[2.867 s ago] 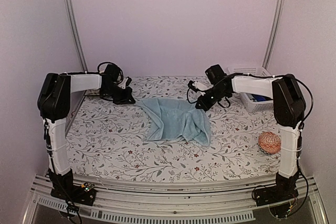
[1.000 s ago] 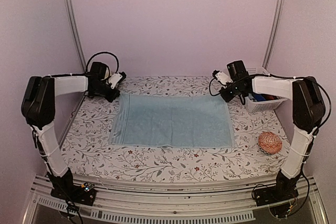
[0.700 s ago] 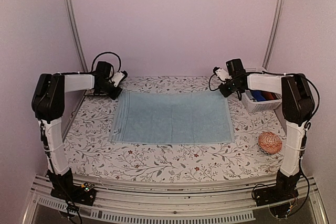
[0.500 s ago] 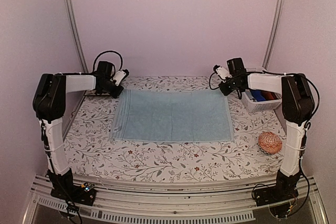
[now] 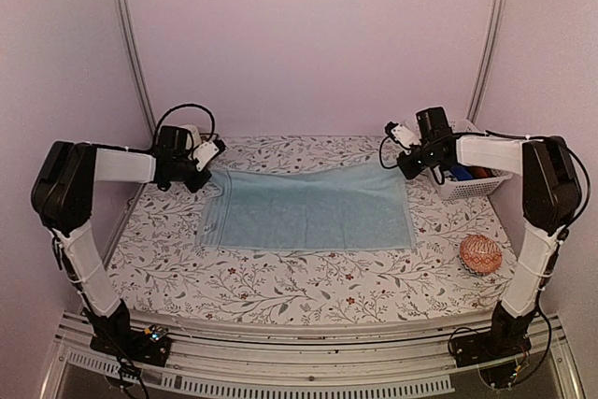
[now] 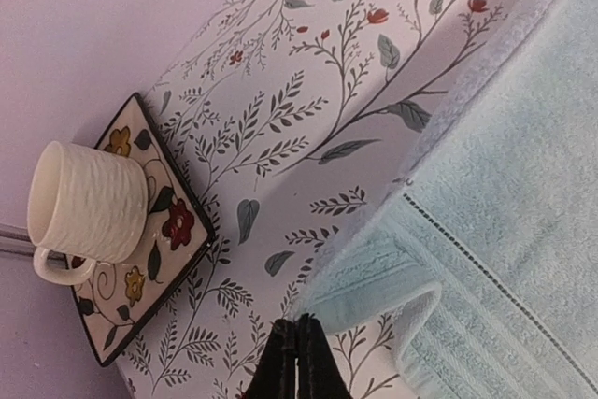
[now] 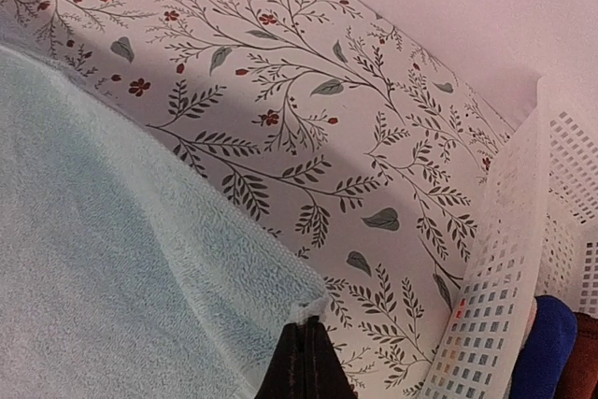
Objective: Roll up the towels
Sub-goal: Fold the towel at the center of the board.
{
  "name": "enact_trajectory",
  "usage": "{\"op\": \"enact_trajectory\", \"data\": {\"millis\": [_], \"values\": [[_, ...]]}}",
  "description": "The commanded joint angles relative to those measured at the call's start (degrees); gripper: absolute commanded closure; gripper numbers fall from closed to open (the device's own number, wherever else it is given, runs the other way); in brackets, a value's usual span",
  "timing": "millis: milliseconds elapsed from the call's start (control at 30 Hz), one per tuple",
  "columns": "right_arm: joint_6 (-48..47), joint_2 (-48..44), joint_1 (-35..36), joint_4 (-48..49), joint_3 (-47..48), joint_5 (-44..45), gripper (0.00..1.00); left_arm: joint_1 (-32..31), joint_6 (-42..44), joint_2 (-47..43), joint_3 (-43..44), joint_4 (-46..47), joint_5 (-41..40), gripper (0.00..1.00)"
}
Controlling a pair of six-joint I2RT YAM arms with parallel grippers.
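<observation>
A light blue towel [image 5: 308,209] lies spread out flat across the middle of the flowered table. My left gripper [image 5: 207,175] is shut on its far left corner [image 6: 313,310], which is lifted a little off the cloth. My right gripper [image 5: 404,168] is shut on its far right corner [image 7: 313,310], also raised slightly. The far edge of the towel hangs between the two grippers with a small fold near the left corner [image 6: 420,310].
A white basket [image 5: 458,170] with dark rolled items [image 7: 551,343] stands at the back right, close to my right gripper. A patterned ball [image 5: 479,254] lies at the right. A white mug [image 6: 84,207] on a flowered square plate [image 6: 140,259] sits at the back left.
The crumpled towel was pulled apart and laid out flat. In the last half second both grippers moved a little outward and drew the far corners slightly towards the front.
</observation>
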Motion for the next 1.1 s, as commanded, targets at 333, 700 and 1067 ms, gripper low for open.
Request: {"op": "enact_trajectory", "data": {"millis": [333,700,1067], "values": [[2.3,-10.4,0.2,-8.9,-7.2,-5.3,0.99,0.6,11.1,-15.8,-12.9,8.5,10.9,1.0],[4.0,-12.5,1.1,-14.0,-9.9,-6.7,0.99,3.4,23.3,-22.8,-18.8,2.5,19.8,1.0],[5.2,-17.0,2.0,-17.4,-11.8,-8.0,0.99,3.6,25.1,-29.1,-22.4,-8.7,24.1,1.0]]}}
